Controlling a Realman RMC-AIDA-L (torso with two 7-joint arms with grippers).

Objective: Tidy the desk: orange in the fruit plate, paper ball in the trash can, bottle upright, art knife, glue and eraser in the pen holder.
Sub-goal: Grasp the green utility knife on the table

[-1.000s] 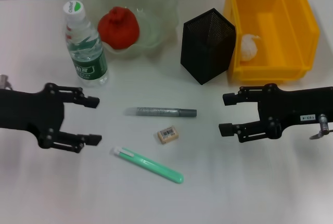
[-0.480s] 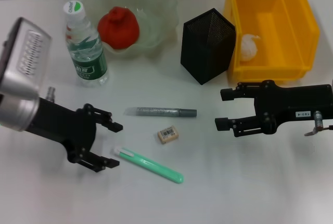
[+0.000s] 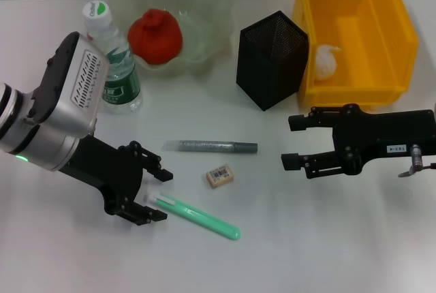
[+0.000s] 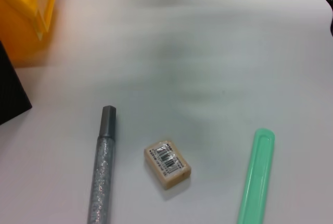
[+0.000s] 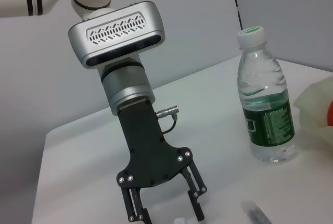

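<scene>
The orange (image 3: 155, 34) lies in the fruit plate (image 3: 208, 7). Beside it the bottle (image 3: 112, 68) stands upright. A paper ball (image 3: 325, 60) rests inside the trash can (image 3: 395, 27), with the pen holder (image 3: 271, 58) to its left. On the desk (image 3: 293, 238) lie the grey glue stick (image 3: 211, 146), the eraser (image 3: 220, 175) and the green art knife (image 3: 201, 217). My left gripper (image 3: 161, 196) is open, its fingers on either side of the knife's white end. My right gripper (image 3: 291, 142) hovers open right of the eraser. The left wrist view shows the eraser (image 4: 167, 164), glue (image 4: 101, 174) and knife (image 4: 256, 179).
The pen holder and trash can stand close together at the back right. In the right wrist view, the left gripper (image 5: 166, 213) hangs low over the desk with the bottle (image 5: 265, 114) behind it. Bare desk stretches along the front edge.
My left arm has swung in from the left edge toward the knife and its open fingers now flank the knife's white end. The right gripper shifted slightly left, then held.
</scene>
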